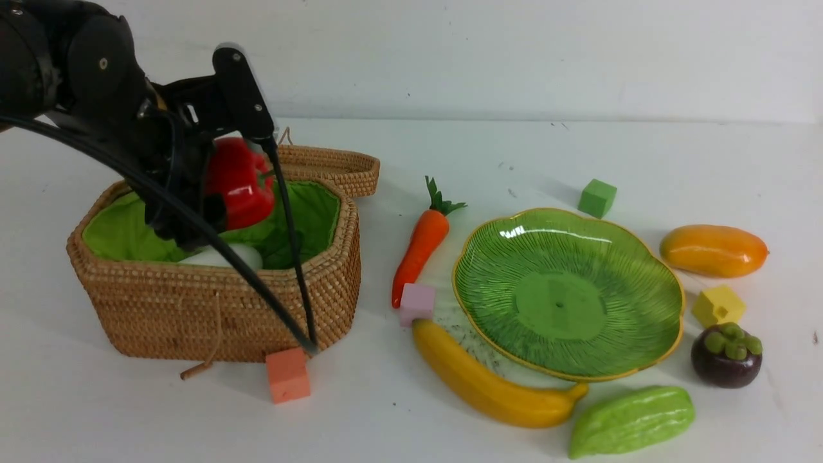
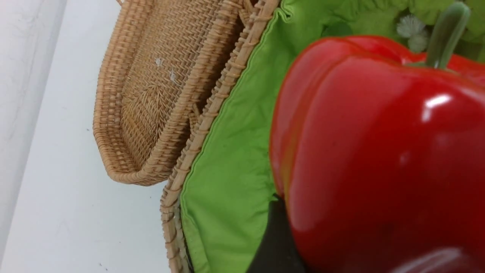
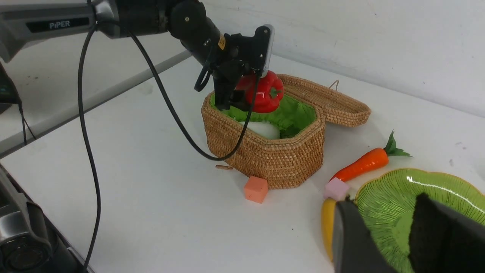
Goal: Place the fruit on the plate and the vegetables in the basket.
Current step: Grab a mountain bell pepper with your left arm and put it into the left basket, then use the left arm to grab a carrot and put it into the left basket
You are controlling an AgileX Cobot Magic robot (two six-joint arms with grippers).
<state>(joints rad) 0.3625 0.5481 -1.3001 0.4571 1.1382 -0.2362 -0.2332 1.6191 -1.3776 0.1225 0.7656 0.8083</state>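
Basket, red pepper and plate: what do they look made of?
Basket: woven wicker, matte tan coils, with green fabric lining. Red pepper: likely moulded plastic, glossy with sharp highlights. Plate: glazed ceramic or glass, unclear which; shiny ribbed green surface.

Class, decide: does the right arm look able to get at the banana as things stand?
Probably yes. The right end effector hangs part open, well away from the banana, which lies uncovered; only a pink cube sits at its tip.

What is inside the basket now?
Inside the basket lies a white radish on the green lining. The red bell pepper hangs above the opening in the left tool. The arm covers the rest of the bottom.
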